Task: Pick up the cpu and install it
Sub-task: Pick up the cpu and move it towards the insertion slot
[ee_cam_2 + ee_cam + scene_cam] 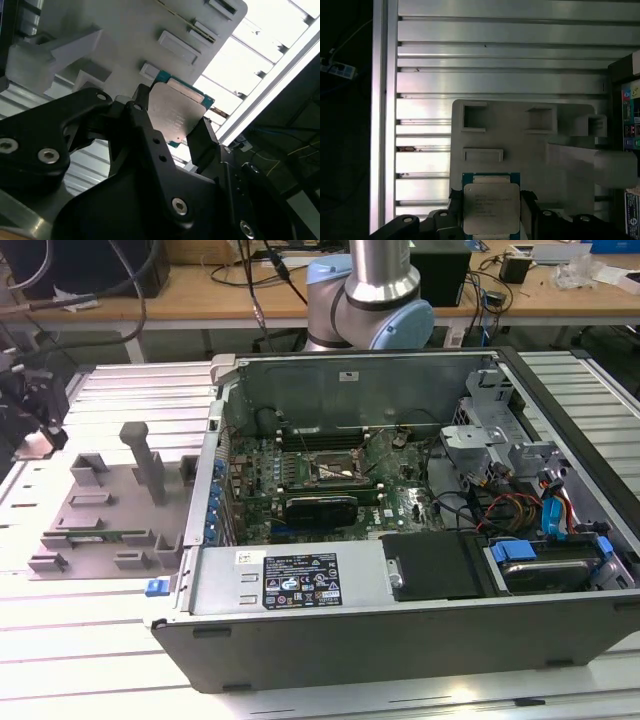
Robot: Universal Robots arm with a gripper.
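The gripper (172,119) has its black fingers closed on opposite edges of the cpu (491,207), which seems to be held clear above the grey tray (530,150) on the slatted table (495,82). The pick-up looks done and the install is not. Seating it in the socket (340,472) inside the open case (420,640) calls for a level, firm hold.

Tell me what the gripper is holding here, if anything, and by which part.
The gripper holds the cpu, its fingers pinching two opposite side edges and leaving the metal top bare.
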